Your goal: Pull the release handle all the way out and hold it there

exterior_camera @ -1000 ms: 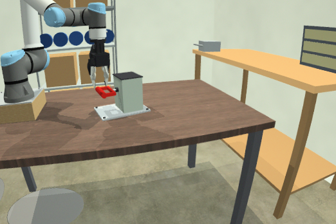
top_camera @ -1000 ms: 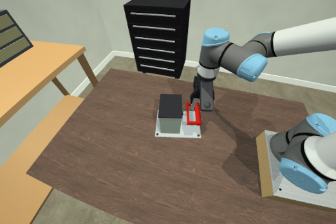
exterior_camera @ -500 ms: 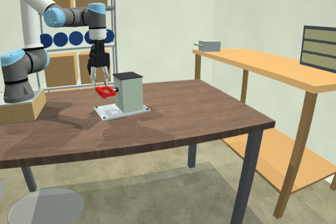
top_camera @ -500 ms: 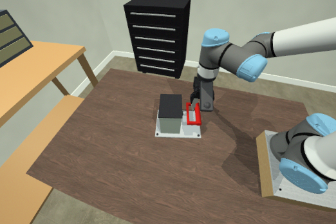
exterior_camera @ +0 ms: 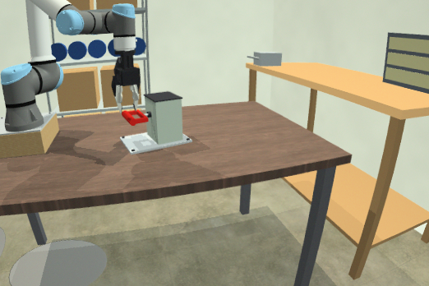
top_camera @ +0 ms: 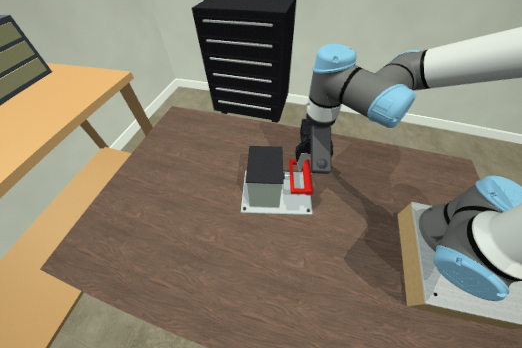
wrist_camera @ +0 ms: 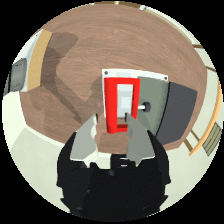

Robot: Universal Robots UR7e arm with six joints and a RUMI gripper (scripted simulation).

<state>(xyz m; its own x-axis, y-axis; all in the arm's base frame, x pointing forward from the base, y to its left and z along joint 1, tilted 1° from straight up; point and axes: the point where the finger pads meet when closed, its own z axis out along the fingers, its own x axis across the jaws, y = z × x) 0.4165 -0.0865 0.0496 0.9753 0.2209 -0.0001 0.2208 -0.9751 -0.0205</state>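
the gripper [exterior_camera: 126,103] hangs upright just above the far end of the red release handle [top_camera: 301,182], its jaws partly open and gripping nothing. one fingertip [wrist_camera: 136,134] dips beside the handle's far bar. the handle sticks out to the right of the grey housing box [top_camera: 264,177], on a pale base plate [top_camera: 280,208] at mid-table [top_camera: 175,256].

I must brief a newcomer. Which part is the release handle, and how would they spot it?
On the dark wooden table, find the pale box with a black lid on a white base plate. The release handle is the red rectangular loop at its side, the only red thing there.
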